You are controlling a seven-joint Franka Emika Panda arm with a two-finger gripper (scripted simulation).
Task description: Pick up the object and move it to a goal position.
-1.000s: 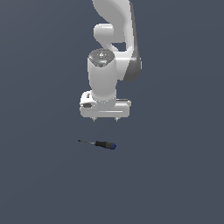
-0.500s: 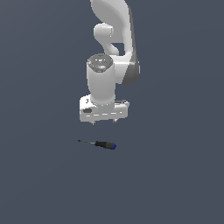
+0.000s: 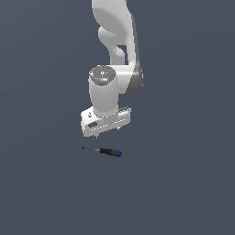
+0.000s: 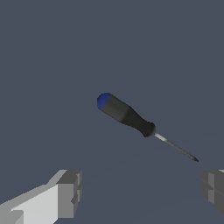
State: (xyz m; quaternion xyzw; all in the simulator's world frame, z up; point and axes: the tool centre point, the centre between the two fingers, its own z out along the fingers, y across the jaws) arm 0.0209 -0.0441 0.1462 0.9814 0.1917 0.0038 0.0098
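Note:
The screwdriver (image 3: pixel 104 151) lies flat on the dark floor, thin shaft toward the exterior view's left, black handle and blue end cap toward its right. In the wrist view the screwdriver (image 4: pixel 133 120) lies slantwise, apart from both fingers. My gripper (image 3: pixel 109 133) hangs just above it, pointing down, open and empty. Its two grey fingertips (image 4: pixel 70 193) show wide apart in the wrist view, with bare floor between them.
The white arm (image 3: pixel 114 55) rises above the gripper. The floor (image 3: pixel 183 183) is a plain dark grey surface.
The gripper has come down closer to the screwdriver and turned a little about its upright axis. The screwdriver has not moved.

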